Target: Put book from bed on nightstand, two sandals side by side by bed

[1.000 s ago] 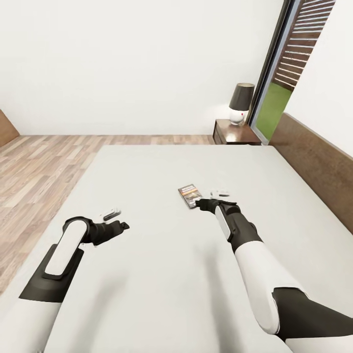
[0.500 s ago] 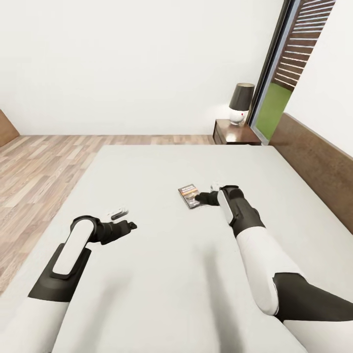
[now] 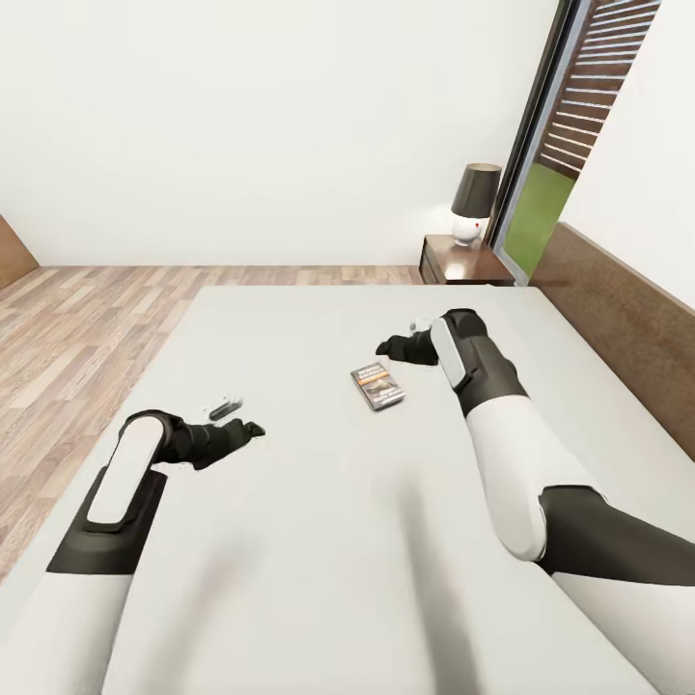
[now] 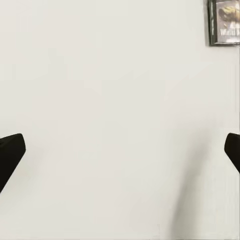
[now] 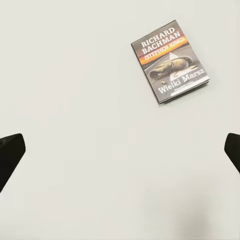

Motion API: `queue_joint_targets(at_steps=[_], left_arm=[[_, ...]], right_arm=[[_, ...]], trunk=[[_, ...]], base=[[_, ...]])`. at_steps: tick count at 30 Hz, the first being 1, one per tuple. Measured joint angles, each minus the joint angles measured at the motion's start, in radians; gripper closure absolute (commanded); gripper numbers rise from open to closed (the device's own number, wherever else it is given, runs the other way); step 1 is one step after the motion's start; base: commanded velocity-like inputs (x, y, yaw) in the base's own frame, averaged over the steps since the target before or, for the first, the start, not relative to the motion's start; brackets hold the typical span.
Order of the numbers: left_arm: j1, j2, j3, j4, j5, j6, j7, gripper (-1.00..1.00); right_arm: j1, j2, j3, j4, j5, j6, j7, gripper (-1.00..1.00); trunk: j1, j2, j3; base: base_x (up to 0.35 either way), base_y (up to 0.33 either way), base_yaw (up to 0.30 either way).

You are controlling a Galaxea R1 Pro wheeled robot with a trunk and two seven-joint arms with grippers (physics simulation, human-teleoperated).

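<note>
The book (image 3: 377, 384) lies flat on the pale mattress of the bed (image 3: 290, 541), dark cover up with white "RICHARD BACHMAN" lettering (image 5: 170, 61). My right gripper (image 3: 394, 346) hovers just beyond the book's far end, apart from it and open; in the right wrist view its fingertips (image 5: 10, 150) stand wide apart. My left gripper (image 3: 249, 428) is low over the mattress to the book's left, also open (image 4: 120, 155), and the book (image 4: 225, 22) sits at the corner of its view. The nightstand (image 3: 463, 263) stands past the bed's far right corner. The sandals are out of view.
A dark-shaded lamp (image 3: 475, 203) with a white base stands on the nightstand. The brown headboard (image 3: 618, 319) runs along the bed's right side. A tall window (image 3: 545, 183) is behind it. Wood-plank floor (image 3: 87, 328) lies to the left of the bed.
My right gripper has moved up and away from beside the book to beyond its far end. The left arm has shifted slightly. The book has stayed in place.
</note>
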Motion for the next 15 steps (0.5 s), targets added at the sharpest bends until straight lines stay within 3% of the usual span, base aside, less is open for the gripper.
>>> queue_joint_targets(at_steps=[7, 15], left_arm=[[-0.019, 0.018, 0.021, 0.004, 0.045, 0.002, -0.002, -1.00], [-0.021, 0.036, 0.019, 0.004, 0.051, 0.003, -0.003, -1.00]], right_arm=[[-0.012, 0.000, 0.001, 0.002, -0.006, 0.002, -0.001, -1.00], [-0.022, 0.000, 0.001, 0.015, -0.004, -0.002, -0.003, -1.00]], trunk=[[0.000, 0.000, -0.002], [0.000, 0.000, -0.012]], base=[[0.000, 0.000, 0.000], [0.000, 0.000, 0.000]])
